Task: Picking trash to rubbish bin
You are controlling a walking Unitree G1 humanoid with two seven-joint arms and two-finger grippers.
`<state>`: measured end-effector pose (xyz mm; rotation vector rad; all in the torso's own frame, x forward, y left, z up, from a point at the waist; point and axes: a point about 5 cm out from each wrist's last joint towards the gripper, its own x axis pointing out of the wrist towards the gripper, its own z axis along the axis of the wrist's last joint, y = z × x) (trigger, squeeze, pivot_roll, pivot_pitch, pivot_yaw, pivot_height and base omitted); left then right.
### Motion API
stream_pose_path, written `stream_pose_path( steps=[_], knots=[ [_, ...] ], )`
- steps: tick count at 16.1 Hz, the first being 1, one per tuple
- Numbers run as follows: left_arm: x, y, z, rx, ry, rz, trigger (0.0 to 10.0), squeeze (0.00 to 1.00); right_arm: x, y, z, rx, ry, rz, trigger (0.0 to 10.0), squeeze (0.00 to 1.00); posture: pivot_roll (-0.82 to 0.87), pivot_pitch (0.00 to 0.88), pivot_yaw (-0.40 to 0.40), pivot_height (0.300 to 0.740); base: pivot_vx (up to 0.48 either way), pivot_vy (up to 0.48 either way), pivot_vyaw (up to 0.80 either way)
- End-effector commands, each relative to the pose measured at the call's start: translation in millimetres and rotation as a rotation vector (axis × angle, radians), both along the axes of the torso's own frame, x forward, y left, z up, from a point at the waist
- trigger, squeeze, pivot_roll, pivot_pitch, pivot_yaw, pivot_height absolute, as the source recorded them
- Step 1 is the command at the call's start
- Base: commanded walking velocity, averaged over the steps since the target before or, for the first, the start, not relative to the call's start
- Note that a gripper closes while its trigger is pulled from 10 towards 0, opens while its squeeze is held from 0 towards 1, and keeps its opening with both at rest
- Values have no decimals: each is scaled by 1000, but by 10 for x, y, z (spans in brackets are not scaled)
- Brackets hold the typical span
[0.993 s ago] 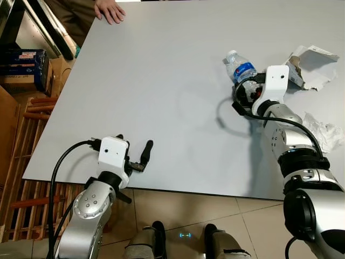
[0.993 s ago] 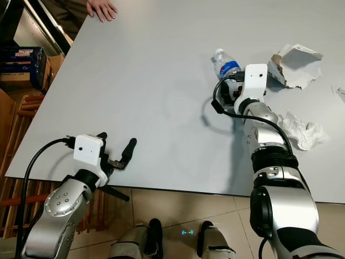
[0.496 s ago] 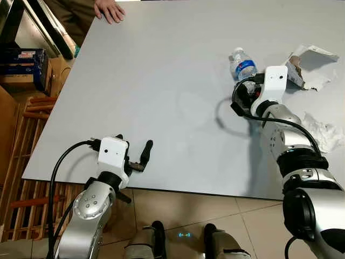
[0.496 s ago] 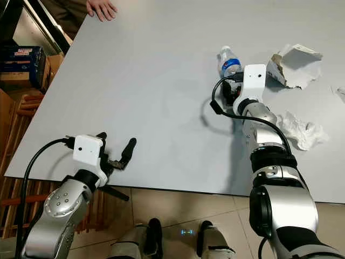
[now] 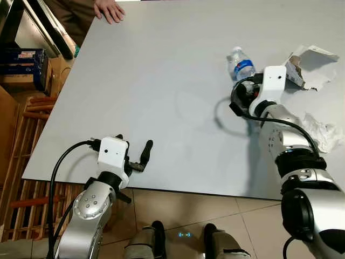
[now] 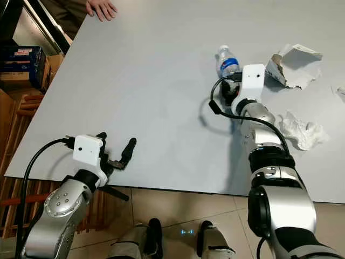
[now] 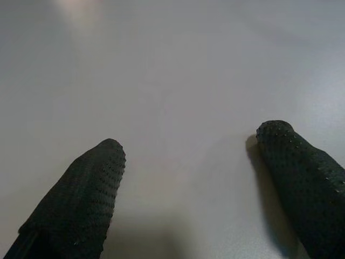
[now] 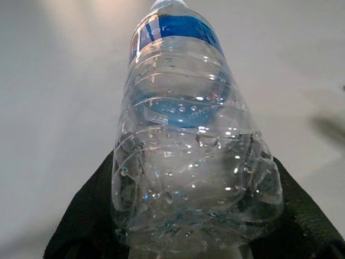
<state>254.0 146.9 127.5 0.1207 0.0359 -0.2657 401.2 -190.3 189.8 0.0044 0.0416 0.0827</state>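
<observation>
1. The right tool (image 5: 243,90) pinches the bottle (image 5: 240,66) at its base; in the right wrist view the bottle (image 8: 186,135) sits between the two black fingers (image 8: 89,216), its blue label and cap pointing away from the wrist.
2. The bottle lies on the grey desk (image 5: 161,81), cap end toward the far edge, just beside the torn box (image 5: 307,65), which lies to the bottle's right.
3. A crumpled tissue (image 5: 323,132) lies nearer the robot than the box, to the right of the right arm and well apart from the bottle.
4. The left tool (image 5: 139,159) rests at the desk's near edge, far to the left of the bottle, its fingers (image 7: 81,199) spread over bare desk.
5. A person's hand (image 5: 109,11) rests on the desk's far left corner, well away from the bottle.
6. Against a second ago, the bottle has swung from a slant with its cap to the left to point more nearly straight away from the robot; the right wrist has shifted slightly left. The left tool has not moved.
</observation>
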Motion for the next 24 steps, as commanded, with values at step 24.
stream_pose_path(
  steps=[24],
  knots=[
    [67,-34,-208,40,93,-53,10000,0,-1116,259,-172,-42,6,-135,10000,0,-3,261,106,740,0,0,0]
  ],
)
